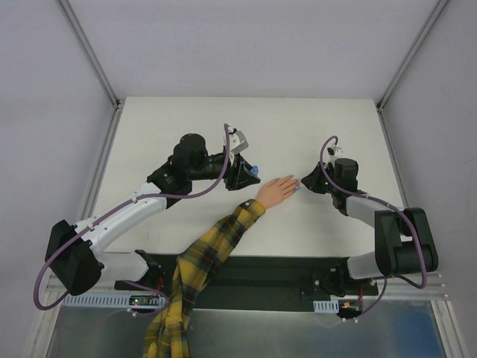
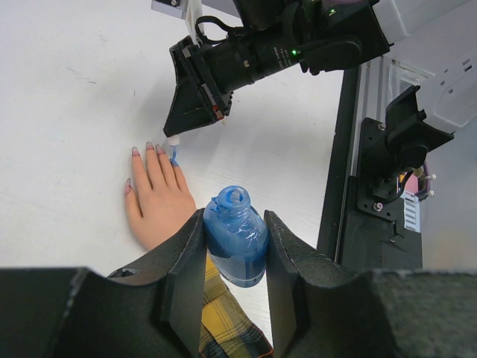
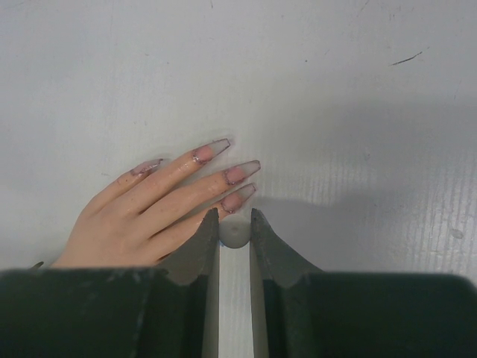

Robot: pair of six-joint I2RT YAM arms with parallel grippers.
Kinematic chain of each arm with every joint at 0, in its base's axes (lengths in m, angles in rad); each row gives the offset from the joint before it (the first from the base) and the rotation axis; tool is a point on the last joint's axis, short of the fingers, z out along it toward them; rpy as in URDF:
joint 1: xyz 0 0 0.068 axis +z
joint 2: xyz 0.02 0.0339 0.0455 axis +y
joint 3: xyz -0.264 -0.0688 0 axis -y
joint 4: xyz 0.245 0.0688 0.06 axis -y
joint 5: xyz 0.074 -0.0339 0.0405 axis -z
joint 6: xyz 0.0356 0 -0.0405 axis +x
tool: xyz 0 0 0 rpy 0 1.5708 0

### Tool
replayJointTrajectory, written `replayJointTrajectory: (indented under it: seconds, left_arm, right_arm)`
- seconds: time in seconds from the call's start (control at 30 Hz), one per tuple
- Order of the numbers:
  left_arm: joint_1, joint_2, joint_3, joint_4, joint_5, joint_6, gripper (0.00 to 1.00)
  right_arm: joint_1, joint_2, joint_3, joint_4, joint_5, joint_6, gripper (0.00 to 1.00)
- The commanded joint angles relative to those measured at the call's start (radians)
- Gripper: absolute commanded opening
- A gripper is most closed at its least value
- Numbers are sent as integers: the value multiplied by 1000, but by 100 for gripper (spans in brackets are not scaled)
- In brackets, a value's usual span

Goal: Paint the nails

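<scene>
A peach hand (image 1: 277,190) with a yellow plaid sleeve (image 1: 216,250) lies flat mid-table, fingers pointing right. My left gripper (image 2: 235,253) is shut on an open blue polish bottle (image 2: 235,235), held nearly on its side just left of the hand; the bottle also shows in the top view (image 1: 255,170). My right gripper (image 3: 234,224) is shut on a round pale brush cap (image 3: 234,233), right over the little finger's tip. The nails (image 3: 238,173) on the other fingers look long, pinkish and dark-edged. In the left wrist view the brush (image 2: 175,155) shows blue at the little finger.
The right arm's base and black mount (image 2: 395,149) stand at the table's near edge. Aluminium frame posts (image 1: 89,52) rise at the back corners. White tabletop (image 1: 186,119) stretches behind the hand.
</scene>
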Motion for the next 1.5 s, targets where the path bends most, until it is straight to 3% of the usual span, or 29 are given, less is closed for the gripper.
replayJointTrajectory:
  seconds: [0.0,1.47]
  left_arm:
    - [-11,-13,1,15,6,16,0]
    - [-14,-2,4,14,5,16,0]
  right_arm:
    - [-6,-20,26,37,-24,-4,1]
    - [-6,0,49,-9,5,5,0]
